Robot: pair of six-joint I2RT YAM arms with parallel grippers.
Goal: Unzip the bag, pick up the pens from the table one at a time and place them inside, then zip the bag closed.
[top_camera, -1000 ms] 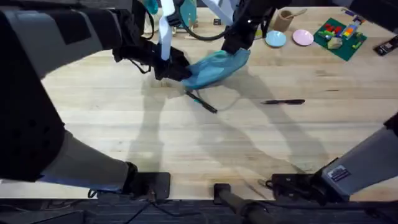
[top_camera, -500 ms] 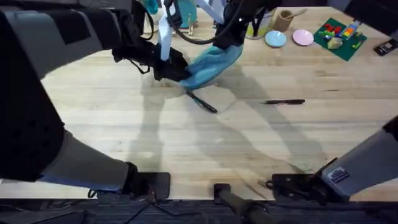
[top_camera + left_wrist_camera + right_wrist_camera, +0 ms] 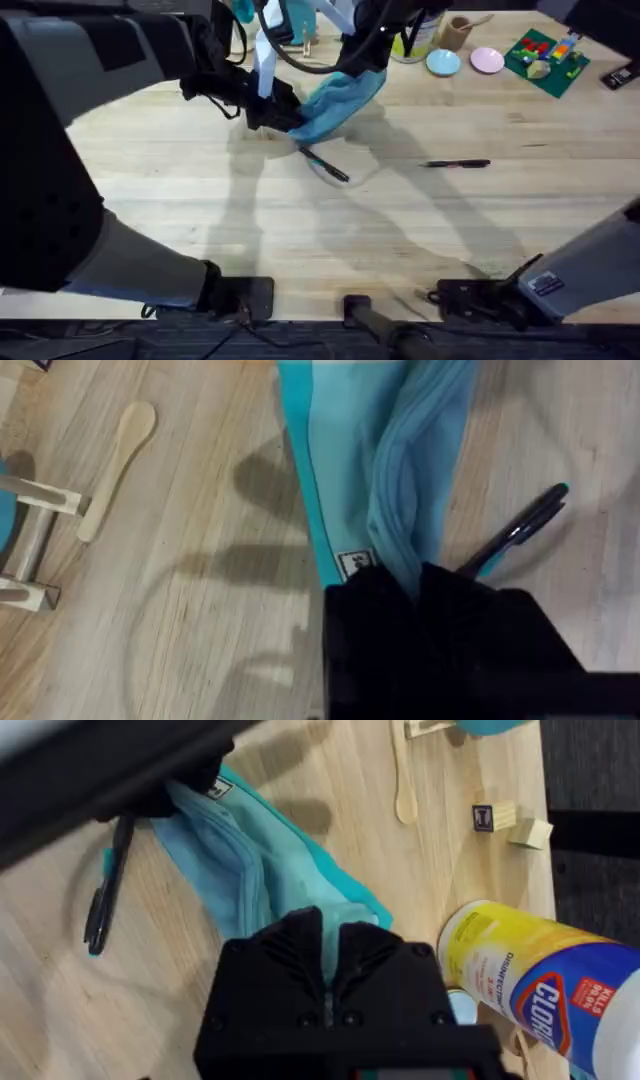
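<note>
while both arms reach far across the bench [image 3: 300, 230], the bag [image 3: 335, 103] is stretched between them, lifted at an angle over the far middle of the wood. the left gripper [image 3: 272, 110] has its black fingers pressed together on the lower end of the bag; from the left wrist camera that gripper [image 3: 415, 585] pinches the turquoise fabric just past a small white label, and the pouch [image 3: 385, 460] runs away from it in folds. the right gripper [image 3: 362, 62] grips the other, higher end; from its own wrist camera the right gripper [image 3: 328, 935] is clamped tight on the bunched blue cloth [image 3: 250, 860], fingers together with fabric between them.

one pen [image 3: 325, 164] lies on the bench just below the bag's lower end, slanted, and it also shows by the left gripper [image 3: 515, 530] with a teal tip, and dark beside the pouch from the right wrist [image 3: 108, 885]. the second pen [image 3: 455, 163] lies flat, well apart to the right, on open wood.

along the far edge stand a yellow and blue clorox canister [image 3: 540, 985], a wooden spoon [image 3: 115, 465], a small teal plate [image 3: 443, 63], a pink plate [image 3: 487, 60] and a green board of coloured blocks [image 3: 545, 55]
</note>
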